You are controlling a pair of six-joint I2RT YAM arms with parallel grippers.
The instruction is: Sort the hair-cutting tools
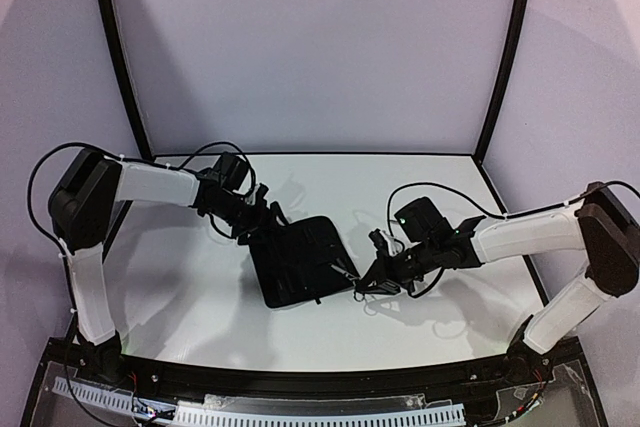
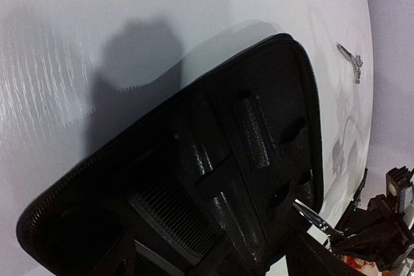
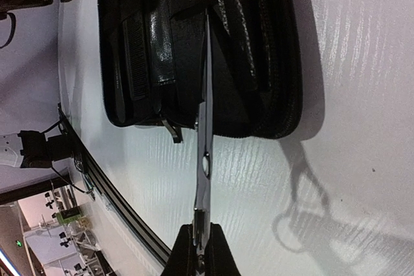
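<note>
The black zip case [image 1: 300, 262] lies open mid-table. My right gripper [image 1: 372, 280] is shut on silver scissors [image 3: 204, 153] by their handle end. The blades point at the case [image 3: 252, 43], with the tip over its inner pockets; the tip also shows in the left wrist view [image 2: 312, 216]. A small silver hair clip [image 2: 350, 61] lies flat on the table beyond the case, to its right [image 1: 379, 240]. A black comb [image 2: 169, 214] sits inside the case, its teeth showing, and appears in the right wrist view too [image 3: 134, 50]. My left gripper [image 1: 262, 217] hovers over the case's far left corner, fingers apart, holding nothing.
The white table [image 1: 430, 187] is ringed by a black frame, with a black rail along the near edge [image 1: 330, 387]. The case's zip edge [image 2: 309, 75] stands slightly raised. Both arms' cables hang close over the table.
</note>
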